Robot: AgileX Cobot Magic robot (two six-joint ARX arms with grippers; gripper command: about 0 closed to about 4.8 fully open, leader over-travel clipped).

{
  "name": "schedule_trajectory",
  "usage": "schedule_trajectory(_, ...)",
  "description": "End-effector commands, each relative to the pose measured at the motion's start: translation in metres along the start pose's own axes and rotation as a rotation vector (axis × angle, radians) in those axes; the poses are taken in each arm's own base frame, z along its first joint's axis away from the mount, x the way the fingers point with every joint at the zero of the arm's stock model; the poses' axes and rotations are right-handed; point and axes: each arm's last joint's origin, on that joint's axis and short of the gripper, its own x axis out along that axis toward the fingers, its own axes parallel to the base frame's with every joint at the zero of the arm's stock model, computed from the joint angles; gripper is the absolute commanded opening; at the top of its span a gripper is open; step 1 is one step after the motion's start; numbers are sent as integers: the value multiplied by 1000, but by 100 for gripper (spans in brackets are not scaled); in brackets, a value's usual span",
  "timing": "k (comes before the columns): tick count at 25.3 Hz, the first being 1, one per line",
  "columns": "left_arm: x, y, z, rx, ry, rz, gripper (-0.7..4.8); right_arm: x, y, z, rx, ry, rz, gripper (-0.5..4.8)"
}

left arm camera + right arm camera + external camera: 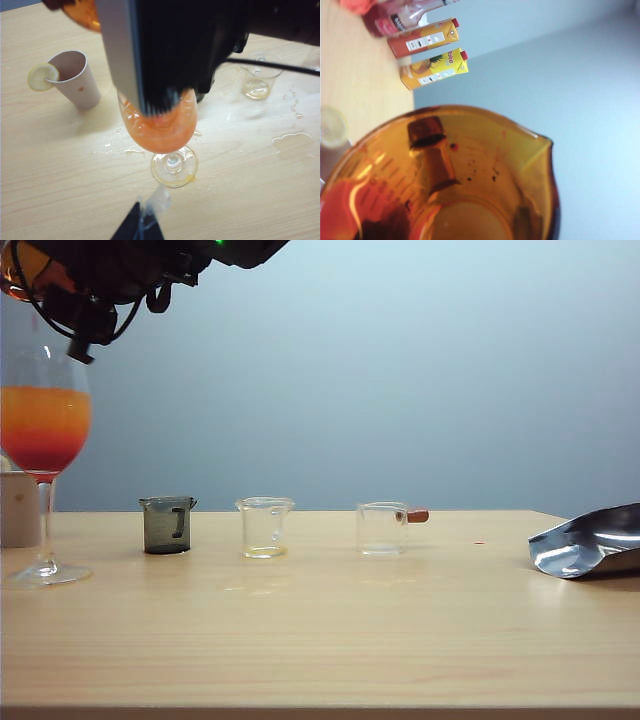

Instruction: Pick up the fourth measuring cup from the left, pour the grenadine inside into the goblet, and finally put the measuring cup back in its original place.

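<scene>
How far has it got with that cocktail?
The red grenadine layer already sits in the goblet, so the pour looks mostly done. The right claw holds the amber measuring cup, nearly drained, above the goblet. Left: returning it to the row beside the brown-handled cup.

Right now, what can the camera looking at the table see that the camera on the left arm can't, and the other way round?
Only the table camera shows the smoky grey cup, the clear cup with the brown stub handle, the shiny metal scoop, and the goblet's red layer of grenadine under the orange.

Only the left wrist camera shows the lemon slice on the paper cup's rim, the spilled puddles, and the left gripper's fingertips.

Both show the goblet, the right arm above it with the amber measuring cup, and the wooden table.
</scene>
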Motion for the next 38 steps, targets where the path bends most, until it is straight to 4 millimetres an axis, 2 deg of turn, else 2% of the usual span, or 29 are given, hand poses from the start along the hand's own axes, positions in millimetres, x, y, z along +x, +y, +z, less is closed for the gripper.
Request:
schedule_trajectory(1, -1, 0, 1, -6, -15, 5, -3, -4, -11, 0, 302, 58, -15, 197)
schedule_trajectory(3, -1, 0, 1, -6, -15, 6, -3, -6, -14, -4, 491, 71, 0, 198)
schedule_trajectory(6, -1, 1, 1, -7, -15, 5, -3, -6, -14, -6, 658, 76, -1, 198)
schedule_trajectory(10, -1, 1, 1, -6, -15, 6, -3, -9, -19, -14, 799, 100, 37, 198)
schedule_trajectory(16, -1, 1, 1, -6, -15, 6, -3, -21, -47, -37, 971, 20, 137, 194)
schedule_trajectory(20, -1, 1, 1, -6, -15, 6, -3, -29, -60, -59, 1065, -52, 216, 146)
schedule_trajectory(22, -1, 1, 1, -7, -14, 6, -3, -31, -64, -70, 1127, -71, 249, 144)
schedule_trajectory(26, -1, 1, 1, -6, -15, 5, -3, -38, -68, -91, 1161, -26, 272, 144)
schedule_trajectory(31, -1, 1, 1, -7, -15, 5, -3, -43, -75, -103, 1178, -7, 245, 144)
schedule_trajectory(38, -1, 1, 1, -6, -15, 6, -3, -45, -76, -107, 1184, -12, 267, 144)
